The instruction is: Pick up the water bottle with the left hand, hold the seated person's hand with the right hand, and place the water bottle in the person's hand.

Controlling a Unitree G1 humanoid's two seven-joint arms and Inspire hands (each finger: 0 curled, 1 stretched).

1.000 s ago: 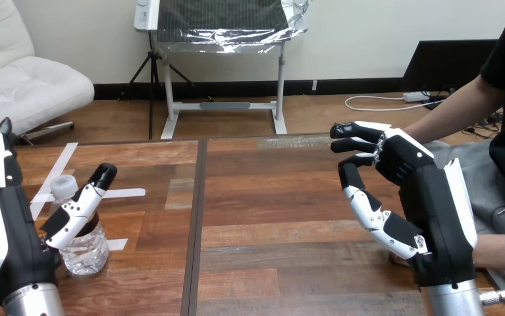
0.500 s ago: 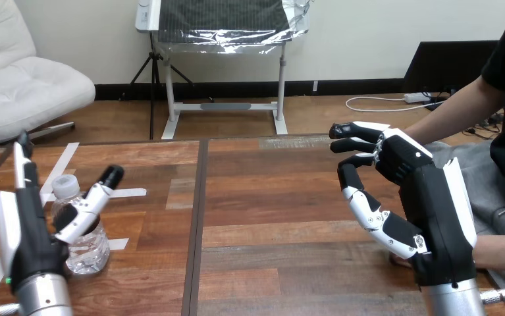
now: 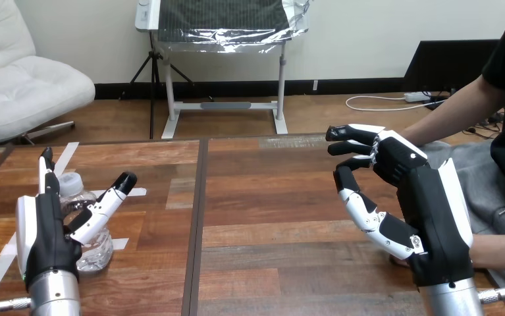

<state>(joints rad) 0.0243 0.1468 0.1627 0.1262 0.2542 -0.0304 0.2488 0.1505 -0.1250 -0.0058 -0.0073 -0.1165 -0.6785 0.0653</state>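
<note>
A clear water bottle with a white cap stands upright near the table's left front. My left hand is open right at it, with the thumb stretched out to the bottle's right and the fingers straight up on its left. My right hand hovers open over the table's right side, fingers loosely bent and holding nothing. The person's forearm lies on the table at the right edge. The right hand stands in front of it and hides most of the person's hand.
White tape strips mark the wooden table around the bottle. A dark seam runs front to back left of centre. The person's other arm reaches down beyond the table's far right corner.
My left hand has moved right and forward until the bottle stands between its thumb and fingers. The right hand has shifted only slightly, and the bottle has been nudged slightly right.
</note>
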